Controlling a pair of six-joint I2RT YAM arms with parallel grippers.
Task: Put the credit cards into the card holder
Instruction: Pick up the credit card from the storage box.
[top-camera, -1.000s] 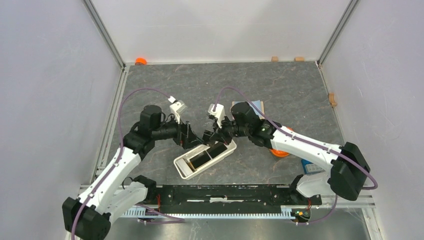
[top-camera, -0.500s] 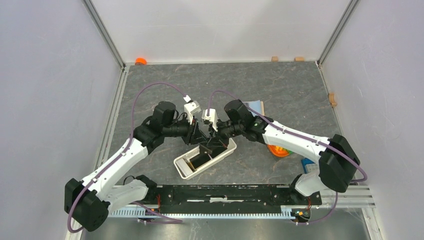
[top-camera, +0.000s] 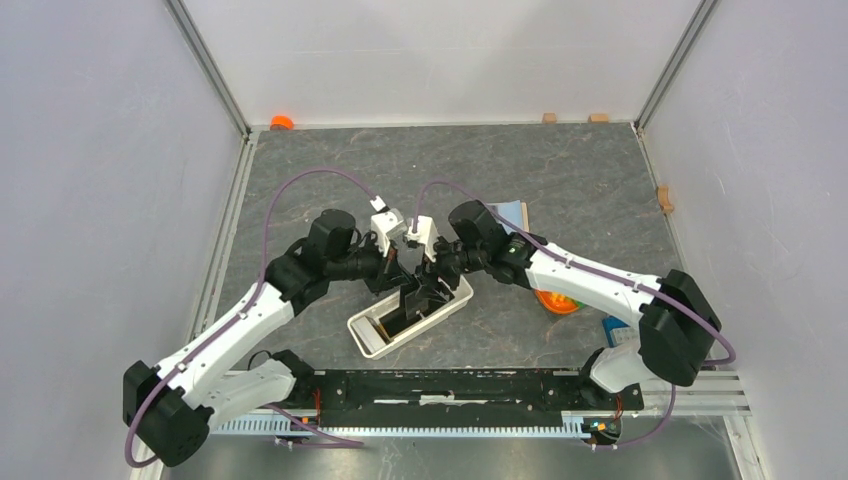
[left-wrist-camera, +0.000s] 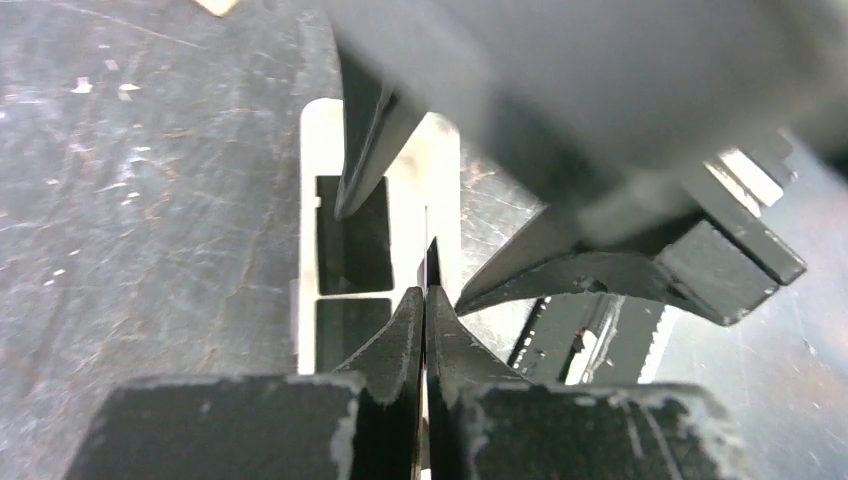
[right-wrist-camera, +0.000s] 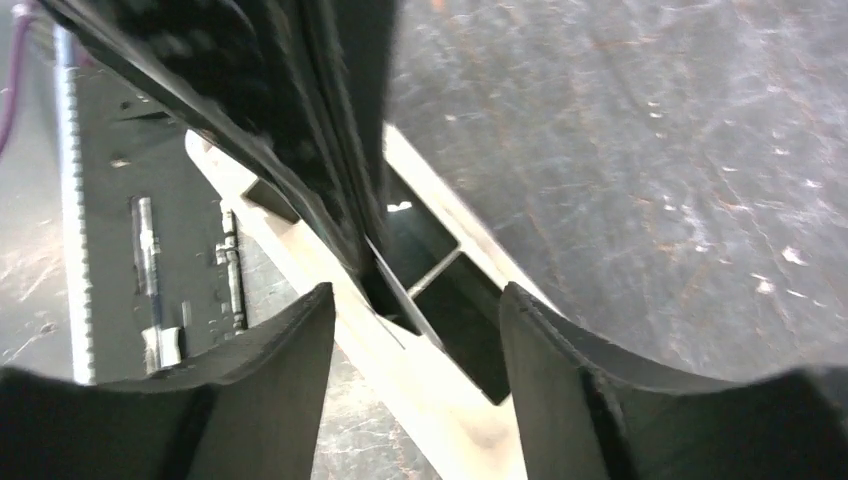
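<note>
The left gripper is seen pressed shut on a credit card, which is held upright and edge-on above the card holder. The right gripper is found with its fingers drawn apart on either side of that card, and no grip by it is shown. A second ago the reverse was the case. The card was clamped by the right gripper over the tray, while the left gripper was held wide open and stood close beside the card. Since then the left arm has been brought in until the two grippers are nearly met over the far half of the holder. The holder itself has not been shifted on the table. Dark rectangles are seen inside it, but whether one is the second card cannot be told.
</note>
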